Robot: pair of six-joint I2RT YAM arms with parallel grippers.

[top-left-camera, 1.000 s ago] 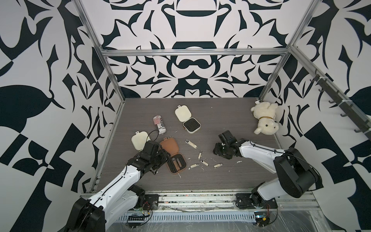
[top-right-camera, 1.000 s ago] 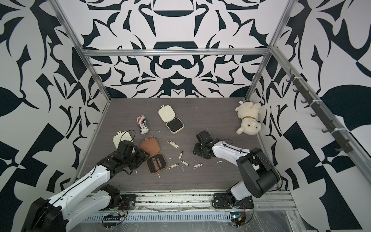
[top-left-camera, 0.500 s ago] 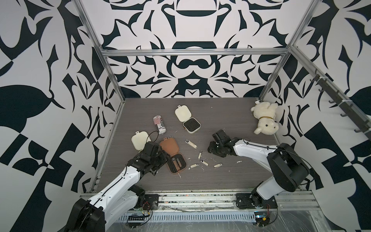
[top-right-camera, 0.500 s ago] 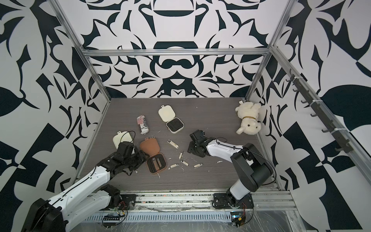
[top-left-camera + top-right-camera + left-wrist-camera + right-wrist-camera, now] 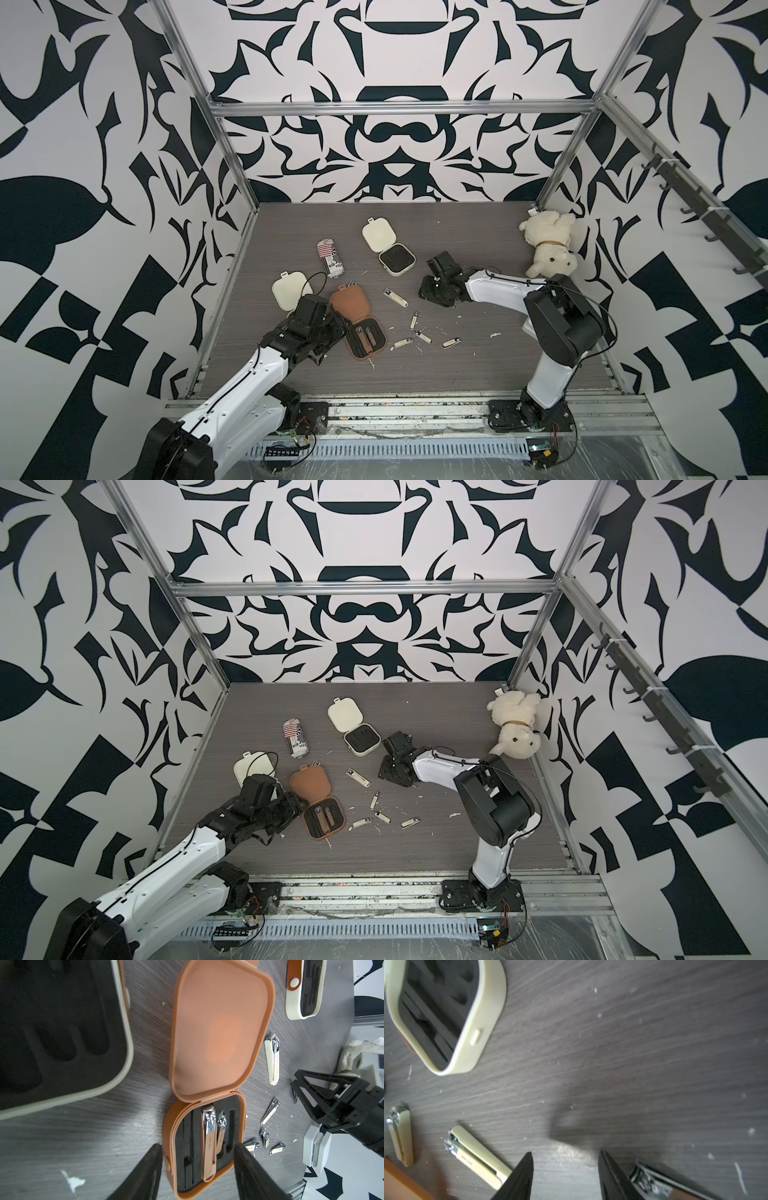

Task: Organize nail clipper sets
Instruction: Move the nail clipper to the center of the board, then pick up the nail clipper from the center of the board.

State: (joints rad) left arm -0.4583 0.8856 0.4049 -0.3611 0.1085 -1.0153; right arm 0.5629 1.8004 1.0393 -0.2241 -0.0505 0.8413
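brown case [image 5: 220,1028]: front left of the bench [image 5: 478,374], lid thrown back flat. A large brown clipper [image 5: 208,1147] and a small brown clipper [image 5: 220,1134] sit side by side in its black insert.
left gripper [image 5: 197,1145]: jaws parted, one finger on either side of the brown case's base, at the end away from the hinge. Cannot tell whether they pinch it.
right gripper [image 5: 565,1153]: jaws released, only bare bench between them.
far cream case [image 5: 379,235]: mid-bench toward the back, lid back, insert showing only foam. It lies near the right gripper.
near cream case [image 5: 286,289]: left of the brown case. The left arm [image 5: 249,382] covers its near part in both top views and a black cable [image 5: 312,277] loops over it. Its base shows only in the left wrist view, blurred.
in the way: a long cream clipper [image 5: 395,297] lies between the brown lid and the right gripper, its tail running behind one finger in the right wrist view. Four small loose clippers [image 5: 422,336] are scattered just right of the brown case's base. A second cream clipper [image 5: 400,1136] lies by the brown lid's edge.
can [image 5: 330,258]: crushed, striped, lying between the two cream cases and touching neither.
plush dog [image 5: 547,246]: back right corner, just behind the right arm.
litter: white flecks [image 5: 493,334] across the bench.
hard to make out: a chrome-headed clipper [image 5: 652,1182] lies just beside the other finger, cut off by the frame edge. It cannot be found in either top view.
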